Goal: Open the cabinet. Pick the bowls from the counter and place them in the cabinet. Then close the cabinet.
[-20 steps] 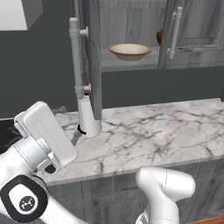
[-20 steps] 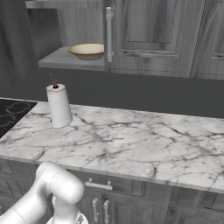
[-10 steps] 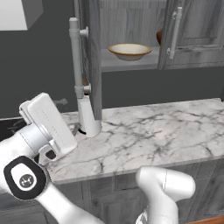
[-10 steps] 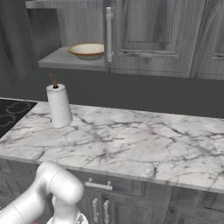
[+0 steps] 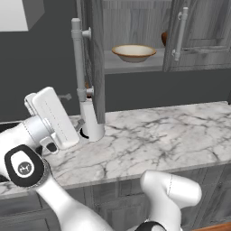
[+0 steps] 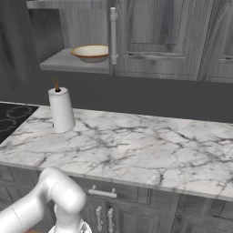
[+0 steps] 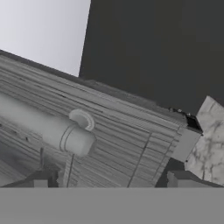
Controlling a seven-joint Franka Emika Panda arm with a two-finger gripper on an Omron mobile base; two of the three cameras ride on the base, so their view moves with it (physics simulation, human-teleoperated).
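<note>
Fingers: spread wide (image 7: 109, 180), holding nothing, close to the door's bar handle (image 7: 46, 126).
Cabinet (image 5: 94, 67): left door swung open.
Cream bowl (image 5: 134, 53): on the cabinet shelf (image 6: 59, 62).
Reddish-brown bowl (image 5: 164, 38): behind the right door.
Table (image 6: 150, 145): paper towel roll (image 6: 61, 109) near its left end.

Upper centre of the left base view, we see a bowl (image 5: 134, 53) on the cabinet (image 5: 135, 27) shelf; below left, a paper roll (image 5: 91, 119) on the counter (image 5: 158, 140).
</note>
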